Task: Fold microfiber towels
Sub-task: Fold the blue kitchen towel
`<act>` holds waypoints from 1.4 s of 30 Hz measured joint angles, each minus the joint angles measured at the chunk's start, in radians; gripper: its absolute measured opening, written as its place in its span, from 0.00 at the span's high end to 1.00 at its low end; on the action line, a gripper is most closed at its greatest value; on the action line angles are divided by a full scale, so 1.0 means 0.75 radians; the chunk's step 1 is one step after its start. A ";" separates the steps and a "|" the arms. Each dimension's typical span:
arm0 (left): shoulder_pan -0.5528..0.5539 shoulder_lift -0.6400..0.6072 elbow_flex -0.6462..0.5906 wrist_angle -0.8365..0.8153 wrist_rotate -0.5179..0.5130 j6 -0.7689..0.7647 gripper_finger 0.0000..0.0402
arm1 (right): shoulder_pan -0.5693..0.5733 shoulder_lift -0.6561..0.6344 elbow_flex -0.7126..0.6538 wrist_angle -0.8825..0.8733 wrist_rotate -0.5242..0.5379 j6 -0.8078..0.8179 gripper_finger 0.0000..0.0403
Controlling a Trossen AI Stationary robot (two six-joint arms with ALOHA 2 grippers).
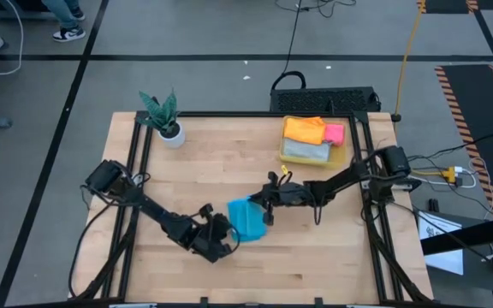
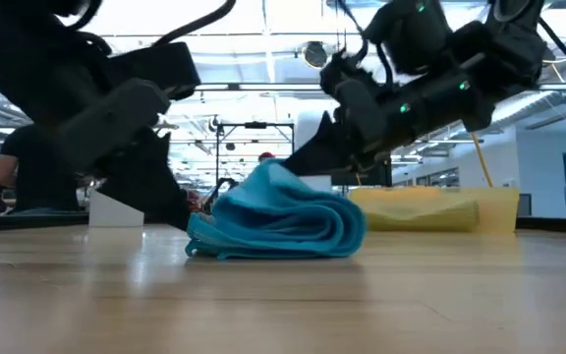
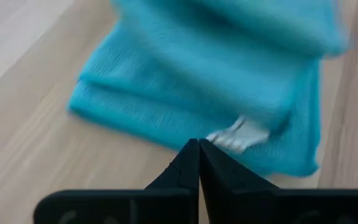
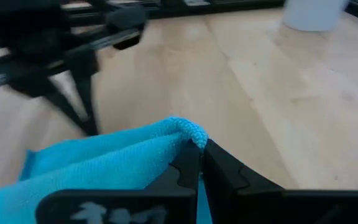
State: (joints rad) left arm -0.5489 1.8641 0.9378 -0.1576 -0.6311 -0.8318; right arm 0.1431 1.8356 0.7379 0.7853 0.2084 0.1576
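Observation:
A bright blue microfiber towel (image 1: 248, 221) lies bunched in loose folds on the wooden table near its middle, its underside on the wood (image 2: 283, 221). My right gripper (image 4: 201, 146) reaches it from the table's right and is shut on a raised fold. My left gripper (image 3: 199, 144) comes from the table's left, shut, with its tips at the towel's near-left edge beside a white label (image 3: 238, 134). Orange (image 1: 305, 128), pink (image 1: 335, 133) and grey (image 1: 306, 151) towels lie in the yellow bin. My right gripper pinches a raised fold of the blue towel (image 4: 188, 130) between its two fingers; cloth shows in the gap between them. The fingers come nearly level from the table's right. That fold stands up as a peak (image 2: 268, 169), while the other folds lie slack on the table. My left gripper has its shut tips at the towel's lower edge (image 2: 193, 226); whether they touch the cloth I cannot tell.
A translucent yellow bin (image 1: 342, 161) stands at the back right. A small potted plant (image 1: 168, 120) is at the back left. Bare wood lies along the table's near edge (image 1: 298, 274).

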 joint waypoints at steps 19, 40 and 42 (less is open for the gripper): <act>0.004 0.000 -0.052 0.222 0.002 0.166 0.97 | -0.061 0.066 0.012 0.113 -0.144 -0.022 0.60; 0.148 0.353 0.016 1.019 0.197 0.508 0.98 | 0.330 -0.527 -0.134 -0.606 -0.029 0.198 0.52; 0.167 0.407 0.074 1.080 0.267 0.576 0.99 | 0.376 -0.585 -0.189 -0.612 0.051 0.256 0.53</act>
State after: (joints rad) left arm -0.4235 2.1693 0.9936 0.6522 -0.4308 -0.3996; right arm 0.4255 1.3971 0.5962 0.3260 0.2463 0.3497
